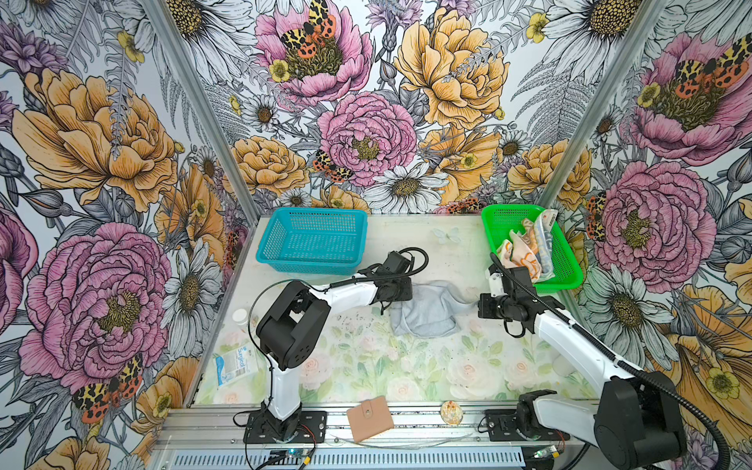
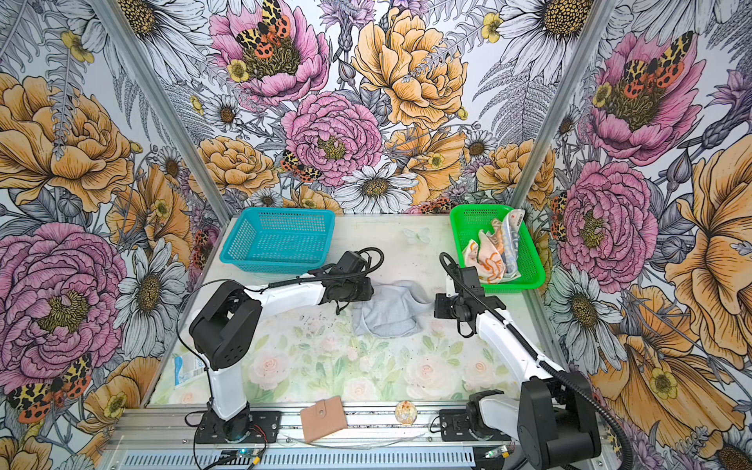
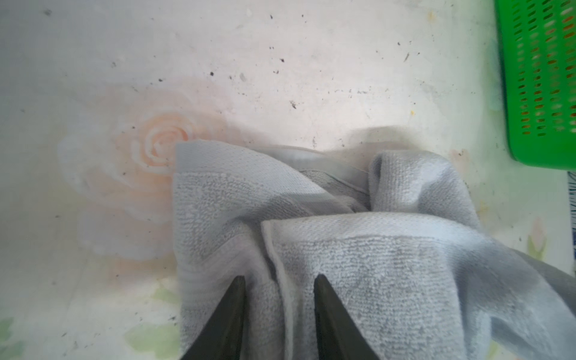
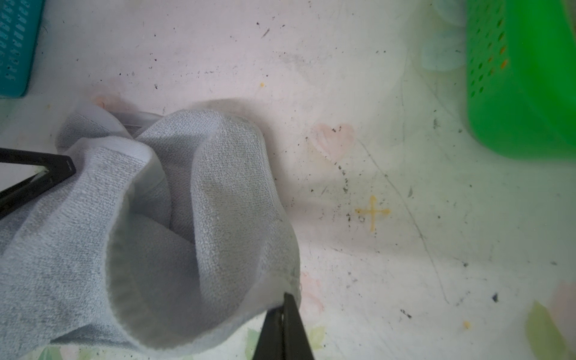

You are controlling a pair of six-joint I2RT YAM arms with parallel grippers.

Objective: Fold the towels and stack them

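Observation:
A light grey towel (image 1: 427,311) lies bunched in the middle of the table, in both top views (image 2: 386,311). My left gripper (image 1: 409,294) is at its left edge. In the left wrist view that gripper (image 3: 279,280) has a raised fold of the grey towel (image 3: 374,265) between its part-closed fingers. My right gripper (image 1: 477,303) is shut on the towel's right corner, which its wrist view shows pinched at the tips (image 4: 285,299). An orange-and-cream towel (image 1: 523,254) and a lettered towel (image 1: 545,236) sit crumpled in the green basket (image 1: 563,285).
A blue basket (image 1: 309,210) stands at the back left, holding nothing. A tan wallet (image 1: 369,418) and a small shell-like object (image 1: 451,412) rest on the front rail. A blue-white packet (image 1: 232,364) and a white cap (image 1: 240,316) lie by the left wall.

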